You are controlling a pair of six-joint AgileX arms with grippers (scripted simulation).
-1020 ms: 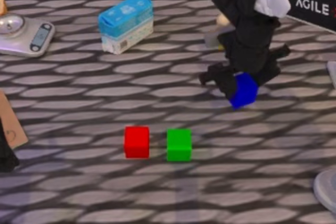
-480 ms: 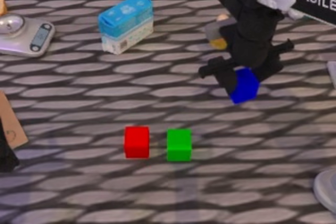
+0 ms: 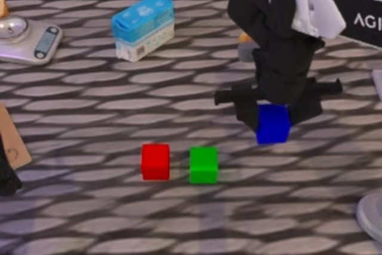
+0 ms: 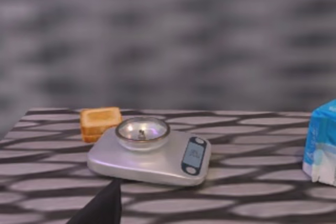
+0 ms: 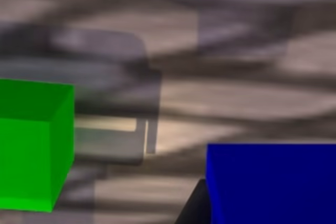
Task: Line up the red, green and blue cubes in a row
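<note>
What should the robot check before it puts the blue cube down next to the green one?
1. Blue cube held by the right gripper: ok, it sits between the fingers.
2. Red cube and green cube side by side with a small gap: ok.
3. Spot to the right of the green cube free: ok, only bare table there.
4. Blue cube over that spot: not ok, it hangs farther right and toward the far edge.
5. Blue cube square with the row: ok, as far as the top view shows.
6. Left arm out of the way: ok, it sits at the table's left edge.
</note>
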